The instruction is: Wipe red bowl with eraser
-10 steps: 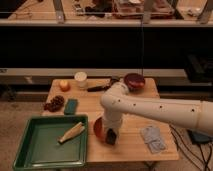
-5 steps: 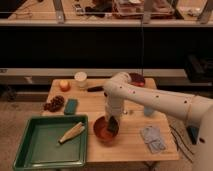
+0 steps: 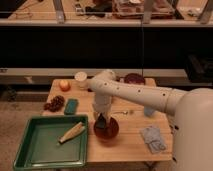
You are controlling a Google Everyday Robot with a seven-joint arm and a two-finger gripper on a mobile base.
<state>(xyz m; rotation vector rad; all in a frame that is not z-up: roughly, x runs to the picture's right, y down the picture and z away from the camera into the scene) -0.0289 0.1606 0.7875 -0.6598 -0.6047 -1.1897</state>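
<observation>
The red bowl (image 3: 111, 131) sits on the wooden table near its front edge, just right of the green tray. My gripper (image 3: 102, 121) points down into the bowl's left half from above. A small dark block, the eraser (image 3: 101, 123), shows at the fingertips against the bowl's dark inside. The gripper looks shut on it. My white arm reaches in from the right and bends over the middle of the table.
A green tray (image 3: 30, 152) holding a pale husk-like item (image 3: 71, 132) stands front left. A teal pad (image 3: 71, 106), dark red fruit (image 3: 54, 103), an orange (image 3: 64, 85), a white cup (image 3: 81, 79) and a maroon dish (image 3: 134, 78) lie behind. A grey cloth (image 3: 152, 138) is right.
My arm has swung back and left, and the gripper has moved left above the bowl. The bowl has stayed in place.
</observation>
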